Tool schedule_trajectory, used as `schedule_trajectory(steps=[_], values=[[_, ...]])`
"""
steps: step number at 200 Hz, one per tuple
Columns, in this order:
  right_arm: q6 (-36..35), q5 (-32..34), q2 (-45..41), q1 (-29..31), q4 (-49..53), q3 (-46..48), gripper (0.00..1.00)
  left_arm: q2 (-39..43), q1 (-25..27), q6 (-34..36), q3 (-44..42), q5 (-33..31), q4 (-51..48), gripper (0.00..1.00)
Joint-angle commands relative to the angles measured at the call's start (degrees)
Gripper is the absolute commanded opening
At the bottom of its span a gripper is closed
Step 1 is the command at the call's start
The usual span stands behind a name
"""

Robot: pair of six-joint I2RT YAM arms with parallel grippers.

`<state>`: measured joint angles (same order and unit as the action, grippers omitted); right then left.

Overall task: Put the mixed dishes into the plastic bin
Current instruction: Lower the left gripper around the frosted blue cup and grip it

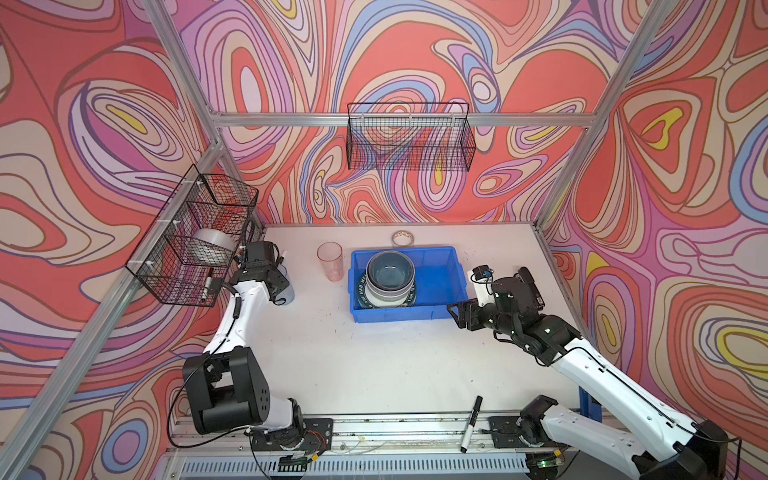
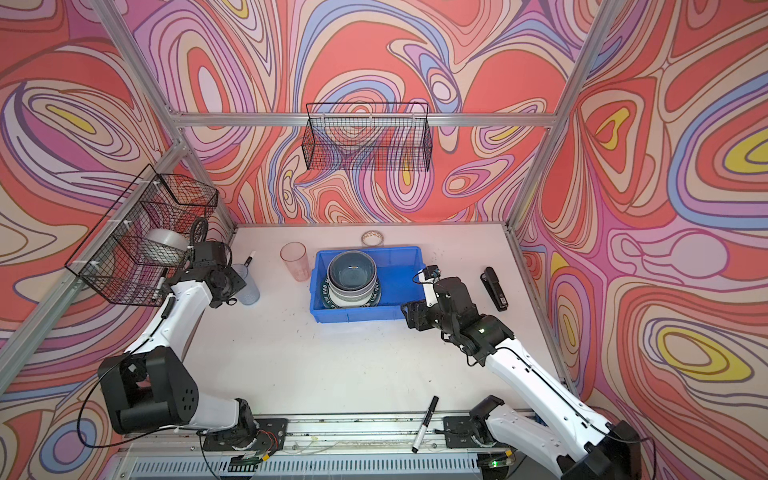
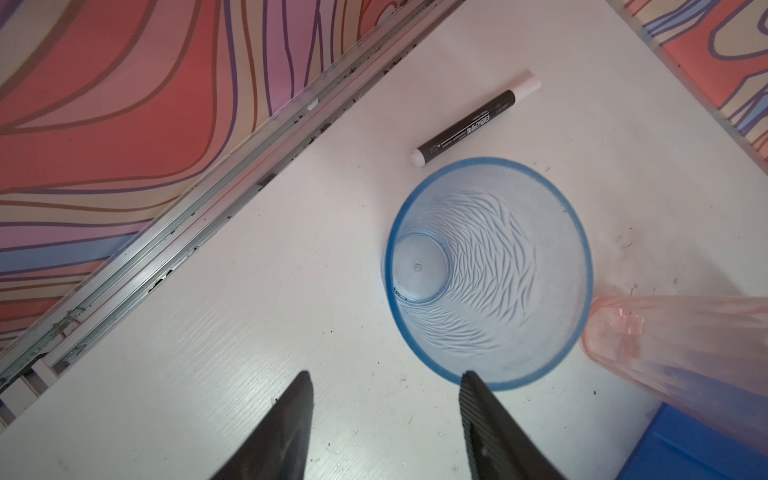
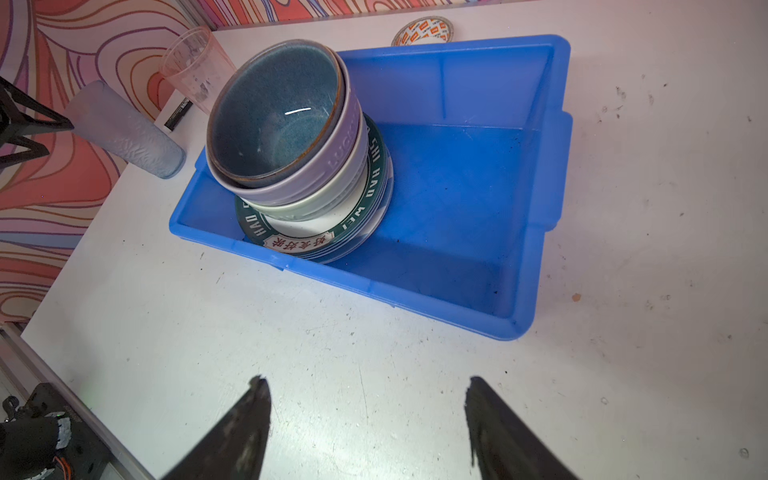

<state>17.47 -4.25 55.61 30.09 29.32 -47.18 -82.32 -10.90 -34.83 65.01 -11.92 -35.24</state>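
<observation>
One bluish tumbler (image 3: 498,291) stands outside the plastic bin (image 1: 403,250), at its nine o'clock. Left gripper (image 3: 386,374) gapes, one finger (image 3: 490,424) at the tumbler's rim: straddle the wall before pinching. Right gripper (image 4: 368,380) hangs agape, empty.

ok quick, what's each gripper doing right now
left gripper: open, jaws at the blue tumbler rim, nothing held
right gripper: open, empty

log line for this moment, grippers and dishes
left gripper: open at bluish tumbler rim | right gripper: open, empty, near blue bin | in bin: plates, stacked bowls | outside: bluish tumbler, pink tumbler
</observation>
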Motion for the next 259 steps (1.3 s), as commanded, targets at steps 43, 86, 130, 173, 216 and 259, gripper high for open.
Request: schedule_trajectory(steps=[43,86,130,173,216,259], values=[[0.72,-1.97,-0.42,-0.12,-2.14,1.33,0.75,1.92,-0.29,-1.26,-2.01,1.83,7.03,0.54],[1.15,-3.28,0.41,-0.12,-4.07,2.13,0.75,6.12,0.07,0.89,-5.77,0.76,11.31,0.58],[1.32,-4.52,0.75,-0.12,-5.04,2.35,0.75,5.42,0.24,2.40,-7.36,1.60,15.36,0.63],[1.29,-4.62,-0.41,-0.12,-4.98,3.22,0.75,2.34,0.94,3.18,-7.45,1.21,17.62,0.64],[1.36,-4.72,-1.28,-0.11,-5.00,3.71,0.75,-0.49,2.01,3.28,-7.05,-0.14,17.34,0.63],[1.22,-4.65,-1.43,-0.11,-5.04,3.87,0.75,-0.61,2.81,3.10,-8.03,-0.65,16.48,0.57]])
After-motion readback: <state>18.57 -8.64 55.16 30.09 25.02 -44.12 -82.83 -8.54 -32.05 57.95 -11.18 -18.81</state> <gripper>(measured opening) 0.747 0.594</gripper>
